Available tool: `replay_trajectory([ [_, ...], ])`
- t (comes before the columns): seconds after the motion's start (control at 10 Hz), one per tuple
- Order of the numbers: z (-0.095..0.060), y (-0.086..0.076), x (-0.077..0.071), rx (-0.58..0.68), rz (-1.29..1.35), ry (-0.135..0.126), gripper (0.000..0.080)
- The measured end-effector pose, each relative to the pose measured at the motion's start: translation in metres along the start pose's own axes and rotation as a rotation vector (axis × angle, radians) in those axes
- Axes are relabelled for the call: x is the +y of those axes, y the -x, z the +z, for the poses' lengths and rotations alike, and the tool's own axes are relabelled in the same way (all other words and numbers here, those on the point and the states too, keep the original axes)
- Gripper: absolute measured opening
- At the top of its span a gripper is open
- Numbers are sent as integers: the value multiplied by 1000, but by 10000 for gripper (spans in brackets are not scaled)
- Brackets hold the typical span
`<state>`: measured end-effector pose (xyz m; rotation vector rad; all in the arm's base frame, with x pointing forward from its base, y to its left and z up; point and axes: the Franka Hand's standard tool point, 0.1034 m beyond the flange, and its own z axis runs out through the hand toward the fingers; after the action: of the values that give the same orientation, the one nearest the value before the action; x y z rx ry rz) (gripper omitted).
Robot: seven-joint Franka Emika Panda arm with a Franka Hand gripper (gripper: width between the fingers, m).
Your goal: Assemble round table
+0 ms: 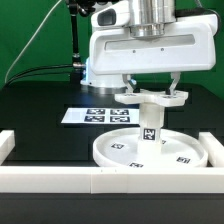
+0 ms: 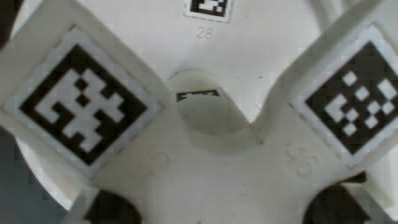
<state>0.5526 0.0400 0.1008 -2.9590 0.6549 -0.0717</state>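
The round disc (image 1: 120, 152) lies flat on the black table near the front rail. The short cylinder leg (image 1: 150, 126) stands upright in its middle, a tag facing the camera. The flat cross-shaped base (image 1: 150, 98) sits level on top of the leg. My gripper (image 1: 152, 92) comes straight down over it, its fingers (image 1: 130, 86) against opposite sides of the base, shut on it. In the wrist view the base (image 2: 214, 170) fills the frame, two tagged arms (image 2: 80, 100) spread apart, the leg showing below between them, and my gripper (image 2: 222, 208) over it.
The marker board (image 1: 95, 115) lies flat behind the disc, toward the exterior view's left. The white border rail (image 1: 90, 182) runs along the front and turns up at both sides. The arm's base (image 1: 95, 70) stands behind.
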Motion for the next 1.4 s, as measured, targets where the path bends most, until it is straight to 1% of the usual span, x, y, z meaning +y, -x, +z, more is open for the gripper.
replay_trajectory([
  [0.1,0,0,0,-1,56,-2,442],
  [0.3,1,-1,1,-10,376,-29,442],
  [0.4,1,-1,2,-18,496,-42,442],
  [0.6,1,-4,3,-14,765,-83,442],
  [0.8,2,-4,1,-34,1022,-76,442],
  [0.9,2,-4,1,-46,1132,-49,442],
  [1.0,1,-4,1,-47,1191,-45,442],
  [1.1,1,-5,1,-46,1240,-47,442],
  [1.2,1,-5,1,-45,1236,-47,442],
  [1.3,1,-5,1,-45,1231,-47,532],
  [1.4,1,-5,1,-47,1227,-47,532],
])
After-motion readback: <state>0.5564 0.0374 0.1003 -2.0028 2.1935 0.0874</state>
